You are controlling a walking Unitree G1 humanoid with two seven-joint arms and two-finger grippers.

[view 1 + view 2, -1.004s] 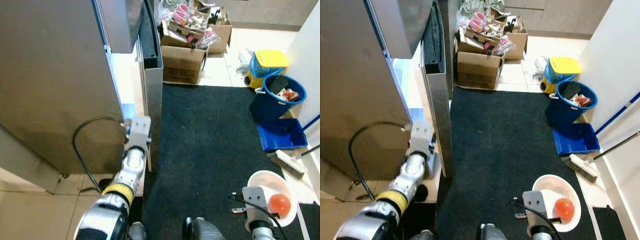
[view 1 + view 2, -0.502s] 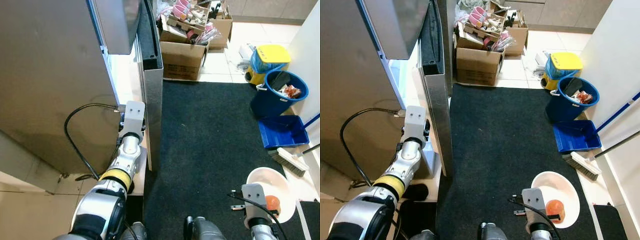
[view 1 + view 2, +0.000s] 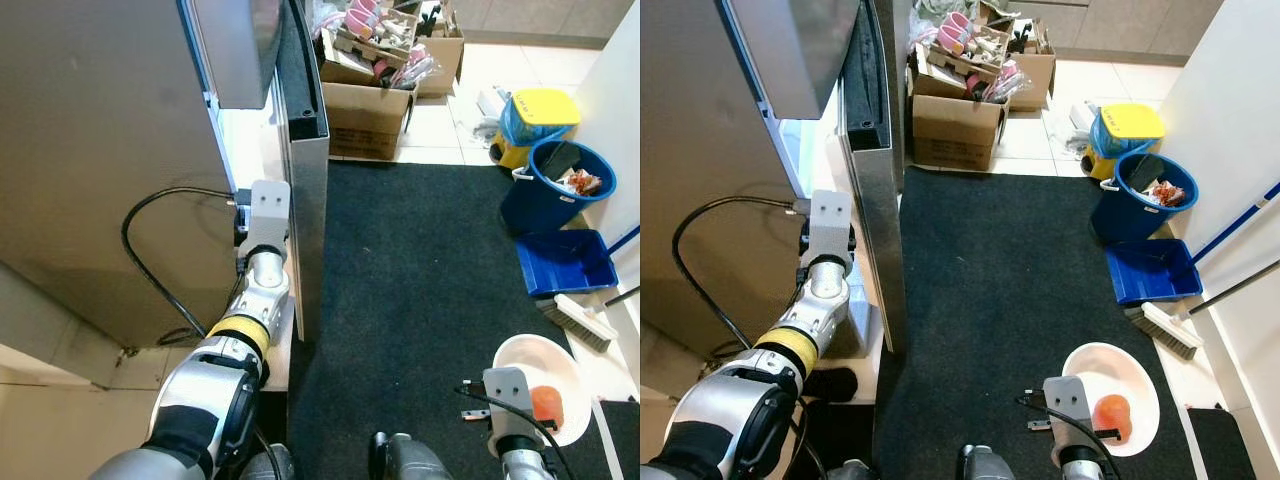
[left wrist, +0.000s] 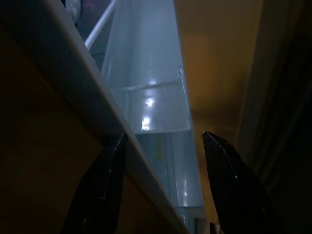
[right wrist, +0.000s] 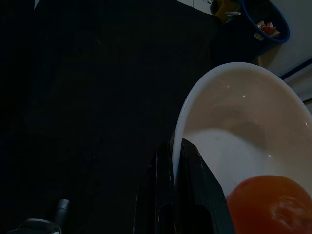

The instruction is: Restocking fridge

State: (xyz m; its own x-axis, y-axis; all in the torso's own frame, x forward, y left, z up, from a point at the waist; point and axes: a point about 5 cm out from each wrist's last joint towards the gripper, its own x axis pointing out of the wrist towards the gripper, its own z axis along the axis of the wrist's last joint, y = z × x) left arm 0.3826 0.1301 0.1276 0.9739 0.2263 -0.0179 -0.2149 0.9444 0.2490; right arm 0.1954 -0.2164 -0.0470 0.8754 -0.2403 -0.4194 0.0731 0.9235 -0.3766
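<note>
The white bowl [image 3: 1112,400] is riding low at the robot's right side, over the near right corner of the black mat [image 3: 1000,300], with an orange-red round fruit, probably a tomato [image 3: 1112,411], sitting inside it. The right tool [image 5: 175,161] is pinching the bowl's near rim, one black finger inside the wall and one outside, clamped together on it. Holding it by the rim this way is keeping the bowl roughly level, so the tomato is resting on the bottom rather than rolling out; that seems to be why the arm is staying tucked and still.

The left tool [image 4: 161,146] is working at the fridge [image 3: 100,150]. Its fingers are standing apart, with the edge of the fridge door [image 3: 305,170] running between them and nothing gripped. The wrist is reaching into the lit gap between the door and the cabinet, and the left wrist view is looking up along pale door shelves [image 4: 156,107]. I judge it is placed there to swing the door wider, since the opening is too narrow for the bowl to pass.

Beyond the far edge of the mat, cardboard boxes [image 3: 370,110] full of clutter are standing on the tile. Off the mat's right edge are a blue bucket [image 3: 555,185], a yellow container [image 3: 535,120], a blue dustpan [image 3: 565,265] and a brush [image 3: 580,325].
</note>
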